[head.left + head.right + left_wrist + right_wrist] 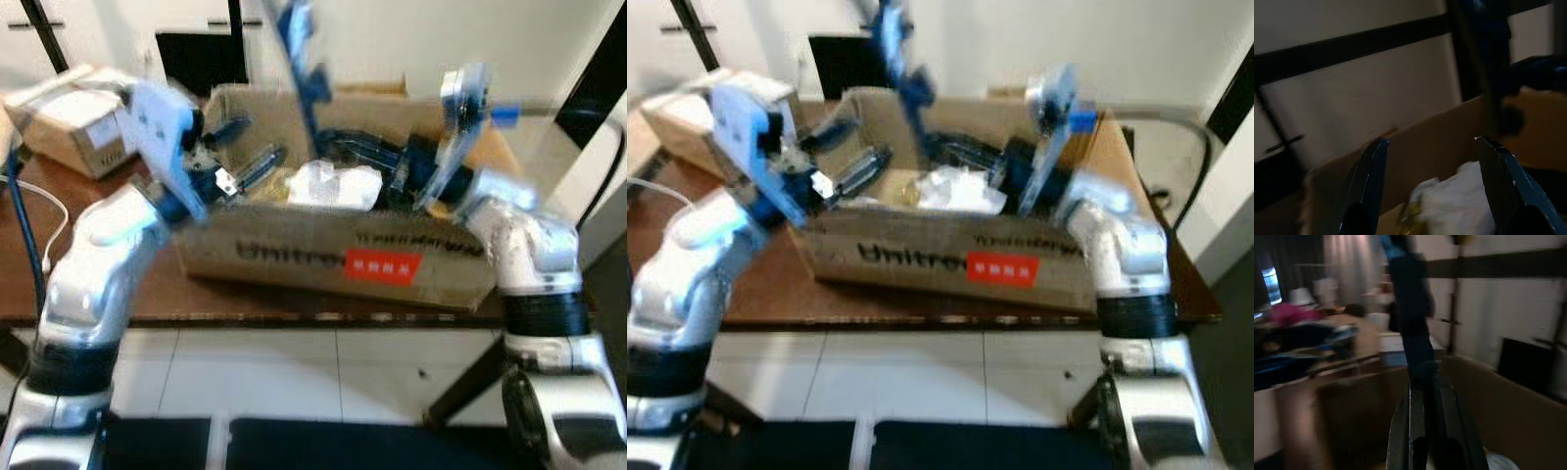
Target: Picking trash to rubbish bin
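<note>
The left gripper [250, 162] has its fingers [1371, 171] spread wide apart with nothing between them, reaching over the left wall of the cardboard box [323, 257] toward the crumpled white trash [333, 186] lying inside. In the left wrist view that white wad [1459, 208] sits just ahead of the gap, near the right finger and not yet touched. The right gripper [358, 152] has its fingers [1425, 431] pressed together on a long blue object, pointing into the box from the right side, close to the trash. To do the pick well, the left gripper would likely need to dip lower so both fingers straddle the wad, centre it in the gap, then close firmly, since crumpled paper squashes and slips. The box wall is close, so catching its rim seems the main risk. The box stands on the brown table [147, 294], with a smaller parcel [78, 122] well to the left. All views are blurred.
</note>
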{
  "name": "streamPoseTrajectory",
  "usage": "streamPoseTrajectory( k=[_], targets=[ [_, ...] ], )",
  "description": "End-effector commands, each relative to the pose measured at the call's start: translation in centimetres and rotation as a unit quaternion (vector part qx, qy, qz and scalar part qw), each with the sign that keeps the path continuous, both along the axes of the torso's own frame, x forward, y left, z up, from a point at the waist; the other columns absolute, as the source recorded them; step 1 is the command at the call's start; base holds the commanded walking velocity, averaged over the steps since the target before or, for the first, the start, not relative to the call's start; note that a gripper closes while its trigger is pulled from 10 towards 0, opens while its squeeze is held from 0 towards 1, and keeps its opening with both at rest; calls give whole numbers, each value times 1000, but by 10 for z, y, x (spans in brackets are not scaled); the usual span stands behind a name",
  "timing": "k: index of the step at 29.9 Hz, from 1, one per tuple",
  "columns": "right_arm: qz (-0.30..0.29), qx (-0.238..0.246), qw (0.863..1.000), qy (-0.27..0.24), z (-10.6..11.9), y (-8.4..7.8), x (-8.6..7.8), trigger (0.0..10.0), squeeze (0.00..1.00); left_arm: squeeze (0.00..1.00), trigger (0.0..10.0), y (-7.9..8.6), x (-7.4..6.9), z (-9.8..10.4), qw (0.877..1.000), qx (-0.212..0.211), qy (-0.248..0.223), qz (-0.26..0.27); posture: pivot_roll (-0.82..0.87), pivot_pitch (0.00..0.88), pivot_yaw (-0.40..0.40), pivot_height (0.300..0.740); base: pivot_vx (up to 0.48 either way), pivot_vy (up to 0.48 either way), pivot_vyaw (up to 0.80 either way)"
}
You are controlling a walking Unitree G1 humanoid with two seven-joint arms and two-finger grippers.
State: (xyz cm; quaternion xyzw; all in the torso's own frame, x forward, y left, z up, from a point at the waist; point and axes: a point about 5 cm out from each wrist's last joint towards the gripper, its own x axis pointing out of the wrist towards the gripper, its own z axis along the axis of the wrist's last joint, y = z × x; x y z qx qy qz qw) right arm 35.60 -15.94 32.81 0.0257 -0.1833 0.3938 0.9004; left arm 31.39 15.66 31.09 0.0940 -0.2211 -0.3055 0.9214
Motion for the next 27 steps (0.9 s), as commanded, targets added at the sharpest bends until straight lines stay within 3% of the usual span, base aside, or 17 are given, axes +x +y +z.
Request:
streamPoseTrajectory(
  k=[1, 4, 7, 8, 9, 10, 11, 12, 13, 14, 16, 17, 19, 22, 27],
  targets=[
    [-41, 20, 999, 14, 3, -7, 10, 10000, 0, 0, 10000, 3, 5, 11, 1000, 2, -1, 21, -11, 81, 12, 740, 0, 0, 0],
    [-81, 49, 995, 21, 18, -14, 20, 10000, 0, 0, 10000, 3, 11, 26, 999, -7, -4, 43, -10, 81, 11, 740, 0, 0, 0],
    [-85, 53, 995, 16, 23, -14, 21, 10000, 0, 0, 10000, 3, 14, 29, 999, -9, -2, 48, -7, 83, 9, 740, 0, 0, 0],
    [-120, 10, 993, -1, 26, -14, 26, 10000, 0, 0, 10000, 5, 20, 25, 998, 10, 19, 62, -8, 85, 8, 740, 0, 0, 0],
    [-120, 10, 993, -1, 26, -14, 26, 10000, 0, 0, 10000, 5, 20, 25, 998, 10, 19, 62, -8, 85, 8, 740, 0, 0, 0],
    [-158, -62, 985, -16, 20, -12, 32, 10000, 0, 0, 10000, 6, 26, 19, 996, 26, 45, 68, -6, 85, 6, 740, 0, 0, 0],
    [-158, -62, 985, -16, 20, -12, 32, 10000, 0, 0, 10000, 6, 26, 19, 996, 26, 45, 68, -6, 85, 6, 740, 0, 0, 0],
    [-202, -202, 957, -43, 3, -8, 39, 10000, 0, 0, 10000, 8, 35, 3, 990, 60, 103, 74, -4, 85, 2, 740, 0, 0, 0],
    [-217, -269, 937, -47, -11, -8, 42, 10000, 0, 0, 10000, 8, 39, -7, 986, 73, 135, 69, -2, 84, -1, 740, 0, 0, 0],
    [-217, -269, 937, -47, -11, -8, 42, 10000, 0, 0, 10000, 8, 39, -7, 986, 73, 135, 69, -2, 84, -1, 740, 0, 0, 0],
    [-228, -337, 913, -43, -31, -8, 46, 10000, 0, 0, 10000, 7, 43, -18, 980, 80, 170, 63, -1, 85, -3, 740, 0, 0, 0],
    [-228, -337, 913, -43, -31, -8, 46, 10000, 0, 0, 10000, 7, 43, -18, 980, 80, 170, 63, -1, 85, -3, 740, 0, 0, 0],
    [-220, -385, 896, -28, -52, -9, 48, 10000, 0, 0, 10000, 2, 48, -22, 976, 41, 207, 47, -1, 86, -1, 740, 0, 0, 0],
    [-205, -402, 892, -12, -63, -9, 48, 10000, 0, 0, 10000, -5, 48, -19, 973, 2, 232, 16, -1, 86, -1, 740, 0, 0, 0],
    [-185, -416, 890, -2, -68, -12, 48, 10000, 0, 0, 10000, -17, 44, -14, 966, -3, 253, -48, 1, 88, 0, 740, 0, 0, 0]
  ],
)
